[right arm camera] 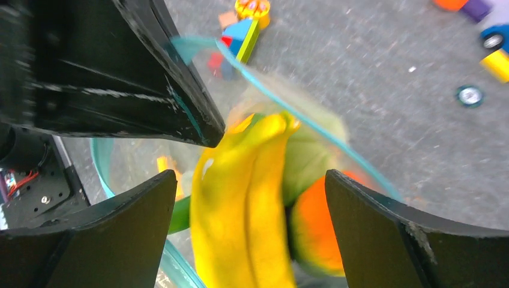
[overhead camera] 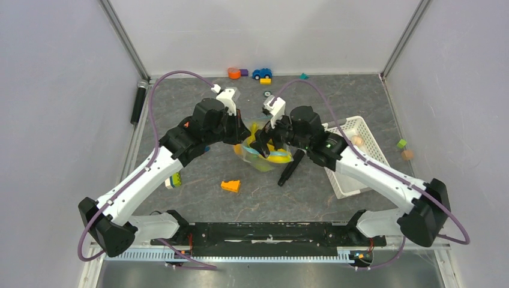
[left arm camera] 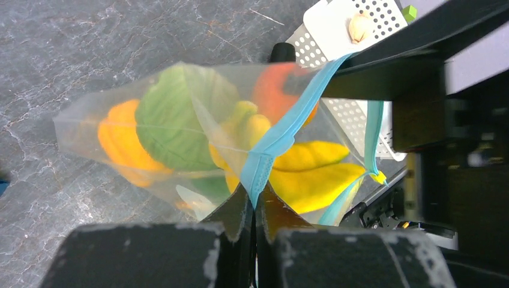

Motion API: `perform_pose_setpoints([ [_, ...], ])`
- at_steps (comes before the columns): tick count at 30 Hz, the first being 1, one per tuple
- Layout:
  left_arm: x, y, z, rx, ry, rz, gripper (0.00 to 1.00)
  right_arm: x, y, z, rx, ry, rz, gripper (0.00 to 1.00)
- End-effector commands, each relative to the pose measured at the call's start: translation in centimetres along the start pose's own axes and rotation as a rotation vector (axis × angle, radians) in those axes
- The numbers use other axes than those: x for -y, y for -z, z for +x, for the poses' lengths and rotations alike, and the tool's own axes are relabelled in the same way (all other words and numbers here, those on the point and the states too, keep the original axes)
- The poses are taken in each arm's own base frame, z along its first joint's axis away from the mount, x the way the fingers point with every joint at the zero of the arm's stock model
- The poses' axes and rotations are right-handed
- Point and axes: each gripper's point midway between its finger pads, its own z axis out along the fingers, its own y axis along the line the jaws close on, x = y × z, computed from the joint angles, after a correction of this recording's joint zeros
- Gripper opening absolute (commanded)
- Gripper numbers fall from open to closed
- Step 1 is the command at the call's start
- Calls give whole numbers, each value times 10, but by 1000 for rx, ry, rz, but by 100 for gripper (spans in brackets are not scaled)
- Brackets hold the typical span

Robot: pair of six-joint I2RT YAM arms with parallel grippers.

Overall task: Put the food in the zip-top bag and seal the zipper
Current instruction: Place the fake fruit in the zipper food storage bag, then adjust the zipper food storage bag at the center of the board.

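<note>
The clear zip-top bag (overhead camera: 265, 157) hangs mid-table between both arms. It holds the food: a yellow banana (left arm camera: 312, 173), a green leafy piece (left arm camera: 174, 117), an orange piece (left arm camera: 120, 144) and a red-orange fruit (left arm camera: 277, 90). My left gripper (left arm camera: 256, 204) is shut on the teal zipper (left arm camera: 282, 135) at the bag's rim and holds that edge up. My right gripper (right arm camera: 249, 177) stands open over the bag's mouth. The banana (right arm camera: 240, 204) and the orange-green fruit (right arm camera: 318, 228) lie between its fingers, and neither fingertip touches them. The zipper (right arm camera: 300, 117) curves open around the mouth.
A white slotted basket (overhead camera: 354, 157) with a beige piece (overhead camera: 358, 140) sits right of the bag. A black stick (overhead camera: 288, 171) lies under the right arm. An orange stepped wedge (overhead camera: 230, 185) and a small block (overhead camera: 174, 179) lie in front. A toy car (overhead camera: 262, 73) and blocks (overhead camera: 234, 72) are at the back.
</note>
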Motion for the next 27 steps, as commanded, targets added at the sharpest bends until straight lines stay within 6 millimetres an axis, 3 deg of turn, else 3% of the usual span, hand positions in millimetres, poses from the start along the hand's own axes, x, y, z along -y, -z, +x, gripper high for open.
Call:
perform_pose_setpoints([
  [1, 19, 16, -36, 141, -4, 61, 3, 5, 35, -65, 223, 80, 47, 98],
  [5, 17, 13, -32, 131, 3, 58, 3, 9, 56, -72, 316, 89, 97, 98],
  [8, 15, 12, -32, 133, 3, 51, 3, 26, 68, -65, 327, 40, 205, 98],
  [10, 15, 11, -32, 135, 3, 48, 3, 41, 71, -51, 294, -2, 293, 98],
  [13, 14, 10, -31, 128, 2, 47, 3, 63, 72, -14, 184, -74, 424, 98],
  [18, 13, 8, -28, 123, 2, 40, 3, 62, 61, 31, 68, -119, 416, 88],
  [20, 11, 8, -30, 129, 0, 32, 3, 60, 58, 40, 40, -120, 406, 78],
  [22, 11, 8, -32, 134, -5, 29, 4, 61, 57, 41, 34, -118, 407, 55],
  [23, 11, 8, -31, 131, -8, 28, 4, 62, 57, 39, 37, -111, 408, 38],
  [25, 8, 6, -31, 127, -15, 12, 5, 62, 59, 29, 56, -96, 408, 11],
  [26, 3, 5, -31, 127, -16, -13, 6, 61, 60, 23, 65, -86, 400, 1],
  [27, -3, 4, -31, 130, -14, -45, 8, 60, 62, 15, 73, -70, 391, 0],
])
